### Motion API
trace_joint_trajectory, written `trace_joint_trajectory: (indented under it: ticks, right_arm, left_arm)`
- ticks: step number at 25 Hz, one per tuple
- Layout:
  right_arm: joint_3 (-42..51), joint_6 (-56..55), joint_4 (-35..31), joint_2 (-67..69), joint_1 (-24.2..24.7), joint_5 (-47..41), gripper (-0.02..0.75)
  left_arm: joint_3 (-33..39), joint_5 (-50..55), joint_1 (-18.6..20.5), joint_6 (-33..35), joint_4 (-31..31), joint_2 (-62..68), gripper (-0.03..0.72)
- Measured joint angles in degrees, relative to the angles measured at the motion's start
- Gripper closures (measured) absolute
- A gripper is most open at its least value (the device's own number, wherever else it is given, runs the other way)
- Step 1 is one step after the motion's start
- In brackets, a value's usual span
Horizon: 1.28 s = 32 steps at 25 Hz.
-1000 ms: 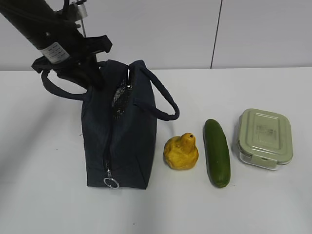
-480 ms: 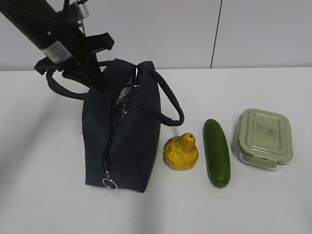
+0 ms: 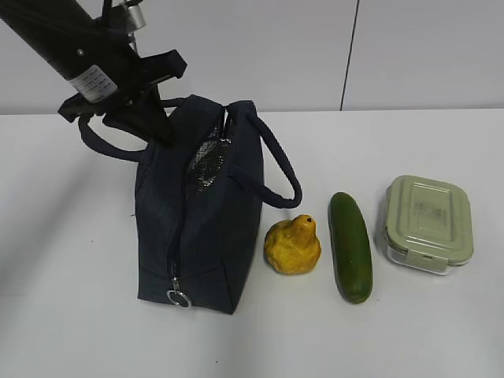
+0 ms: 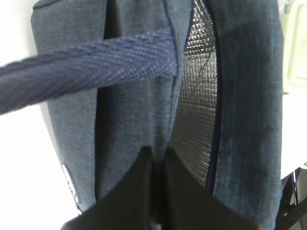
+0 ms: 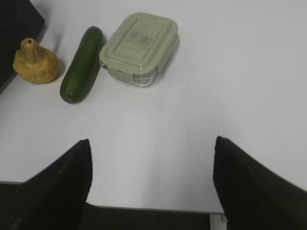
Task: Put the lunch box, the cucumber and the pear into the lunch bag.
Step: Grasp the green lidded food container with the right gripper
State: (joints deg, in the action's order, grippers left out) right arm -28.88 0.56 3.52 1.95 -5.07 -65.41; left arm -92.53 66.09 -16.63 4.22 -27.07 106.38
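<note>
Left claw [image 4: 156, 158] pinching lunch bag [image 3: 197, 228] edge; cucumber [image 3: 350, 246] lying front-to-back

Exterior: front, slanted down. Left wrist: close on lunch bag [image 4: 134, 96]. Right wrist: high over table [image 5: 201, 105].

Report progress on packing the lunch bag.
Done: the lunch bag is partly unzipped, foil lining showing. In hand: the left claw is shut on the bag's edge beside the opening. Left: the pear, cucumber and lunch box all sit on the table; the right claw hangs open.
</note>
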Motion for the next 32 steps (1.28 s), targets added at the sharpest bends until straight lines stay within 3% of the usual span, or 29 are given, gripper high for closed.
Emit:
trace_joint_trajectory:
  ticks: [9,23,28,32]
  right_arm:
    - [-0.2,-1.8,-3.5,24.3,0.0,2.2,0.155]
    - [-1.0,3.7,-13.7,47.1,1.1,20.7,0.155]
    - [-1.2,11.4,-19.4,51.8,7.1,22.9,0.155]
    - [-1.4,20.4,-28.8,56.0,12.2,23.8,0.155]
  left_arm:
    - [0.0,0.4,0.0,0.0,0.3,0.0,0.680]
    - [0.0,0.5,0.0,0.0,0.4,0.0,0.680]
    - [0.0,0.5,0.0,0.0,0.4,0.0,0.680]
    - [0.0,0.7,0.0,0.0,0.4,0.0,0.680]
